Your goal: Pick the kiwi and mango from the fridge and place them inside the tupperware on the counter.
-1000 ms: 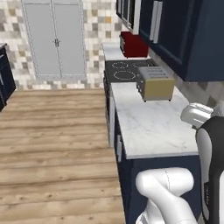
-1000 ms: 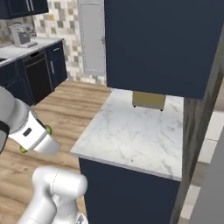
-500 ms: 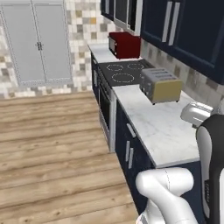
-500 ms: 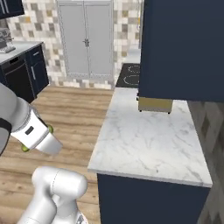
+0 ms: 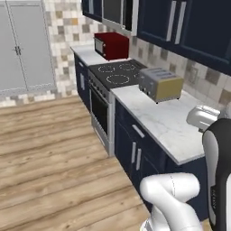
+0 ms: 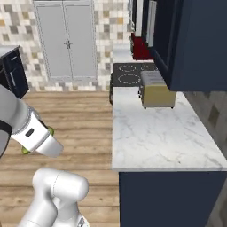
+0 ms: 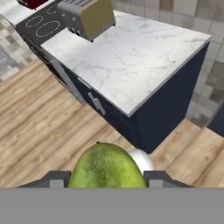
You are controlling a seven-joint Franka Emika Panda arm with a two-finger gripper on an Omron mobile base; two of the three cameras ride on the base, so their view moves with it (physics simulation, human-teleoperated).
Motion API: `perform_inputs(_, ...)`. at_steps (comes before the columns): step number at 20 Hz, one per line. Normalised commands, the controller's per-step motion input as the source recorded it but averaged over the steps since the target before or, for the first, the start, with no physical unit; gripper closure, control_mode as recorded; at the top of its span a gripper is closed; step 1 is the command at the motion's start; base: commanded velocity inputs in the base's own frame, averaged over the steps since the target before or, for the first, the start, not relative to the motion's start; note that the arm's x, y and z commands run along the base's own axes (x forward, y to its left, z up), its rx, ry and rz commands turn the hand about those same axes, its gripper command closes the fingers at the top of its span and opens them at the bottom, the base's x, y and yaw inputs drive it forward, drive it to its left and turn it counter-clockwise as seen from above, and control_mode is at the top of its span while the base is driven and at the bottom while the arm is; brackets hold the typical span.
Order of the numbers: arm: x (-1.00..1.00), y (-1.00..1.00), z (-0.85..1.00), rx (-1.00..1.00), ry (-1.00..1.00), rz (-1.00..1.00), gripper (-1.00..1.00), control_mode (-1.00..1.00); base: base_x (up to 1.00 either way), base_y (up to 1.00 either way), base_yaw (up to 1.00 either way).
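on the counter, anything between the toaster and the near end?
No. In the right base view the counter runs bare from the toaster to its near edge, plain marble. The hand view shows the same stretch with nothing on it.

arm: white links rise at lower right of left base view, lower left of right base view | gripper (image 7: 106, 181): bottom centre of hand view, dark fingers (image 7: 56, 179) clamped either side of the mango (image 7: 106, 168) | mango bulges up between the tips
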Motion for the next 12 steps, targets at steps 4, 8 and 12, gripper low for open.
perform_inputs(4,0.0,0.0,0.0,0.0,0.0,0.0,1.0,1.0,0.0,0.77,-0.31)
perform_inputs(8,0.0,0.0,0.0,0.0,0.0,0.0,1.0,1.0,0.0,0.86,-0.13)
perform_inputs(12,0.0,0.0,0.0,0.0,0.0,0.0,1.0,1.0,-0.02,0.83,0.12)
